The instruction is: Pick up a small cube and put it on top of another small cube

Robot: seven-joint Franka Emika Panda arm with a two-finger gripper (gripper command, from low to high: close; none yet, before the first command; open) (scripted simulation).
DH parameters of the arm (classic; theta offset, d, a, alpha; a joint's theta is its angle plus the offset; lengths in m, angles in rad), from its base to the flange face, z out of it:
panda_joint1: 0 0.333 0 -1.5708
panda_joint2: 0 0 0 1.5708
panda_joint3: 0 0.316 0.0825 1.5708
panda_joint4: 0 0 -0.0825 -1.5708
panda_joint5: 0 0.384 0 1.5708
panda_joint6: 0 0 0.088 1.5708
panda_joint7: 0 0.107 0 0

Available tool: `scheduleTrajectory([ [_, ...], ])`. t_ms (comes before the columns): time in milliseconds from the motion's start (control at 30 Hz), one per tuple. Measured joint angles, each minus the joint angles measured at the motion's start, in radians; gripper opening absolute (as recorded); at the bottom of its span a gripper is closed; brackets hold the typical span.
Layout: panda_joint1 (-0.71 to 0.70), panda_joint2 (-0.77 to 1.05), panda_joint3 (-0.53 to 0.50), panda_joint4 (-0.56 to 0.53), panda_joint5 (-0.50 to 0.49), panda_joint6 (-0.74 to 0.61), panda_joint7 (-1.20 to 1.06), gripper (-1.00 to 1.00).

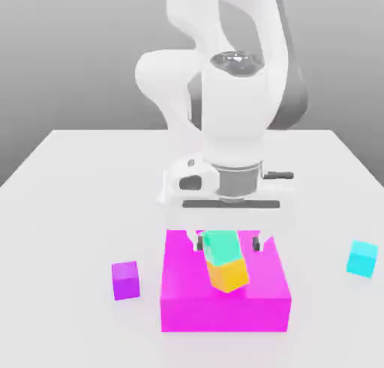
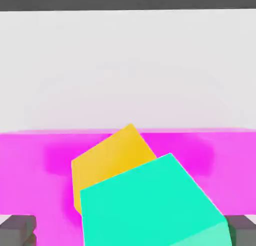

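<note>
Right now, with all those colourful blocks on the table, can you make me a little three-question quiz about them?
1. True or false: the small teal-green cube sits on top of the small orange-yellow cube.
2. What do both of those cubes stand on? A) the white table B) the flat magenta block C) the small purple cube
3. Fill in: on the exterior view's right, alone on the white table, is the small ____ cube.

Key:
1. True; the teal-green cube rests tilted on the orange-yellow one.
2. B, the flat magenta block; the small purple cube sits apart on the table.
3. Cyan-blue.
</note>
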Motion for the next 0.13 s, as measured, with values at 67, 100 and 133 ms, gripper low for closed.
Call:
scheduleTrajectory([
  [67, 0.004, -0.054, -0.004, 0.012, 0.011, -0.066, -0.008, 1.0],
  [100, 0.005, -0.088, -0.004, 0.019, 0.018, -0.106, -0.014, 1.0],
  [133, 0.006, -0.122, -0.005, 0.026, 0.025, -0.147, -0.02, 1.0],
])
